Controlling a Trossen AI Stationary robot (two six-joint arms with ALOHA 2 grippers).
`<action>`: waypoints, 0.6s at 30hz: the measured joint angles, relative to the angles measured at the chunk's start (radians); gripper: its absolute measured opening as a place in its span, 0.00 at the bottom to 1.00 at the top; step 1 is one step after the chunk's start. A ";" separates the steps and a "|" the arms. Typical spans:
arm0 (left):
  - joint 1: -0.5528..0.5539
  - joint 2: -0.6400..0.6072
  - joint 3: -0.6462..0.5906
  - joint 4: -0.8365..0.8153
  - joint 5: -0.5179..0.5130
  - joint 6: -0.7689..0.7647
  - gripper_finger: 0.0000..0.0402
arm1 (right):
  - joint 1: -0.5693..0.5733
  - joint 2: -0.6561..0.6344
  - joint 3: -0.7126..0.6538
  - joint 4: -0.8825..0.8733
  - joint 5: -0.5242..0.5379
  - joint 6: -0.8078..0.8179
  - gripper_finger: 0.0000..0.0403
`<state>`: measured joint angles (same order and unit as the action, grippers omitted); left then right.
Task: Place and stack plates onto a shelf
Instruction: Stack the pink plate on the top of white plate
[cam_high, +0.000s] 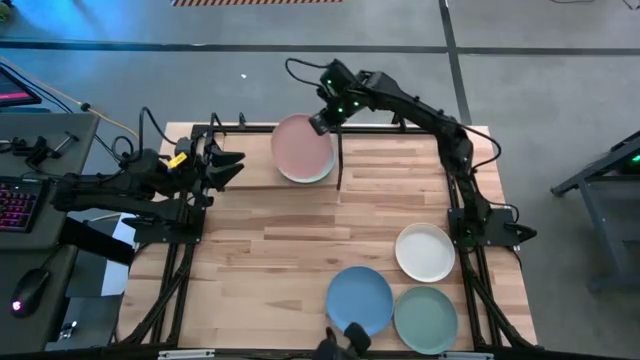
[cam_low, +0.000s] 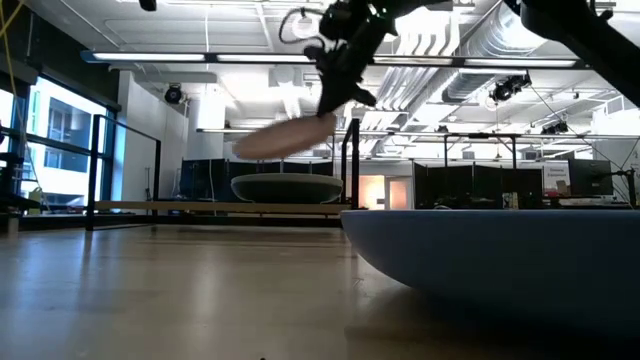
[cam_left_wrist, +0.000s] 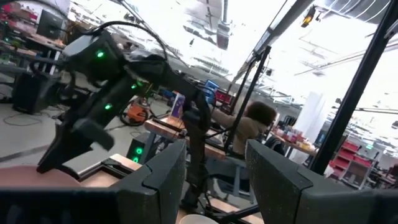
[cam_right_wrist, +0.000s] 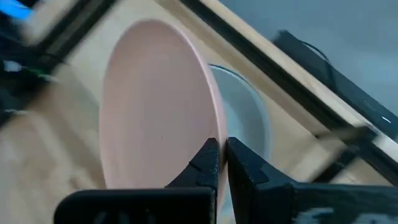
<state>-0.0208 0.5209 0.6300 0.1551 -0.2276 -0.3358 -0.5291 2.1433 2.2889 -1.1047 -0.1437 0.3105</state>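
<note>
- Right pincer (cam_high: 322, 122) clamped on the pink plate's (cam_high: 300, 146) rim, holding it tilted above a plate (cam_right_wrist: 245, 121) on the shelf (cam_high: 400, 165), far worktop edge.
- Left pincer (cam_high: 235, 165) open, empty, left edge.

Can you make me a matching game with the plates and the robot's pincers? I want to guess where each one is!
Things:
1. pink plate
2. blue plate
3. white plate
4. left pincer

Places or states:
A. open, holding nothing
B. lying on the table beside the sage green plate, at the near edge
C. held in the right pincer above the shelf
D. lying on the table under the right arm

Pairs: 1-C, 2-B, 3-D, 4-A
</note>
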 joint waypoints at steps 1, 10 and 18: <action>0.000 0.000 0.000 0.000 0.000 -0.002 0.39 | -0.006 0.000 -0.012 -0.011 0.017 0.001 0.00; 0.000 0.001 0.000 0.000 0.000 -0.002 0.39 | -0.007 0.000 -0.048 0.014 0.040 0.013 0.00; 0.001 0.001 0.000 0.000 0.000 -0.002 0.39 | -0.001 0.031 -0.048 0.011 0.037 0.063 0.00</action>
<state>-0.0200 0.5217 0.6300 0.1550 -0.2279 -0.3378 -0.5305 2.1747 2.2406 -1.0941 -0.1064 0.3739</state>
